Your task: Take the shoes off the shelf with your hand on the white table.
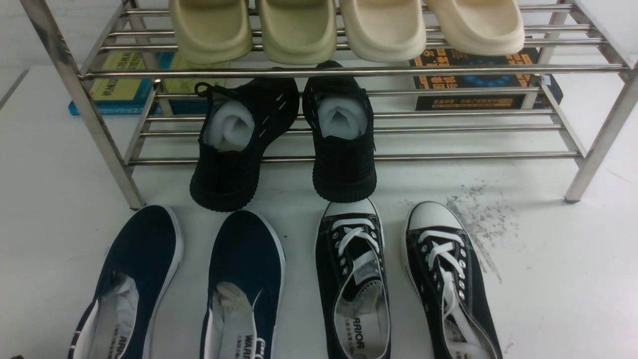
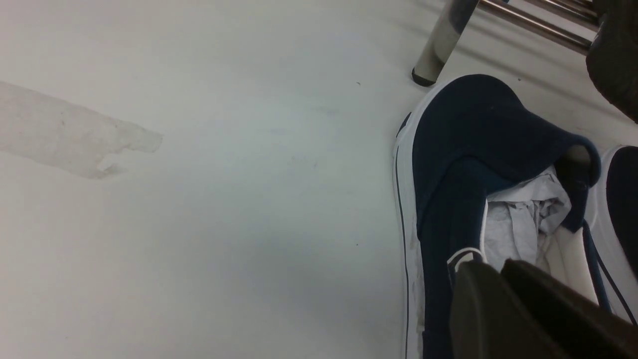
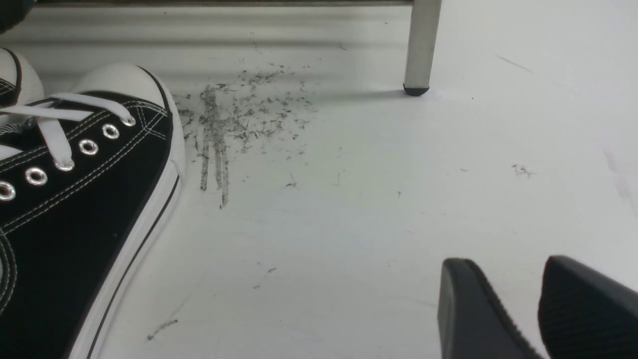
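Navy-blue canvas slip-on shoes [image 1: 179, 284] lie off steel-tube shelf [image 1: 349, 70], side by side on white table [image 1: 563, 279].

Left gripper [image 2: 501, 271] hovers over outer shoe's heel opening, jaws nearly together, pinching nothing visible.

Right gripper [image 3: 508, 299] slightly parted, empty, over bare tabletop.

Judged: placement done; next, pull back.

Right end effector [image 3: 541, 309] slightly parted.

Front high; wrists low beside shoes [image 1: 189, 279].
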`<state>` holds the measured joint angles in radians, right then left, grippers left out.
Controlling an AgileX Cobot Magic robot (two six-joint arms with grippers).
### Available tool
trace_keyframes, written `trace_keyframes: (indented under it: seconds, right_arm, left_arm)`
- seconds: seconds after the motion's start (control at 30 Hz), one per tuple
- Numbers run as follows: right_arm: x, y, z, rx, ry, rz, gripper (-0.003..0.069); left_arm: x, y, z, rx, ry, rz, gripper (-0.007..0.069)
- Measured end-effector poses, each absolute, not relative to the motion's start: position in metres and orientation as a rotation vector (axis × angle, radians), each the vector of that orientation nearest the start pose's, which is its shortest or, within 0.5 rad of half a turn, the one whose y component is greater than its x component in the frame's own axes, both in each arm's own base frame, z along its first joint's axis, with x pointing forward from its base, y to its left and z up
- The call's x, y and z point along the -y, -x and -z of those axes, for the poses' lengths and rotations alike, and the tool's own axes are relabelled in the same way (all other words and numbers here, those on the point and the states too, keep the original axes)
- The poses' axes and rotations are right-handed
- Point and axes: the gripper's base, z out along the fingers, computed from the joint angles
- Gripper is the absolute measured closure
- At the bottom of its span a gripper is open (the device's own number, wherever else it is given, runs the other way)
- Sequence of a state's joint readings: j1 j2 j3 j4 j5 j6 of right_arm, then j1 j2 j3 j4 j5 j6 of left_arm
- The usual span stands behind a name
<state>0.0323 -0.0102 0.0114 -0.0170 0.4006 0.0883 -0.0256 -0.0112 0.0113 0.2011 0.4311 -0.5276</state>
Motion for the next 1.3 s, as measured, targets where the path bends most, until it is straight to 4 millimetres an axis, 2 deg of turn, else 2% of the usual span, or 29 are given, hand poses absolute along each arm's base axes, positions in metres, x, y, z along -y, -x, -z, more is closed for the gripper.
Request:
trace_keyframes:
  seconds: [1.3]
  right_arm:
    - [-0.0011, -0.0517, -0.1740, -1.885, -0.043, -0.066, 0.0421]
  left_arm:
    - [-0.0063, -0.0508, -0.1722, -1.876, 0.359, 0.171, 0.0521]
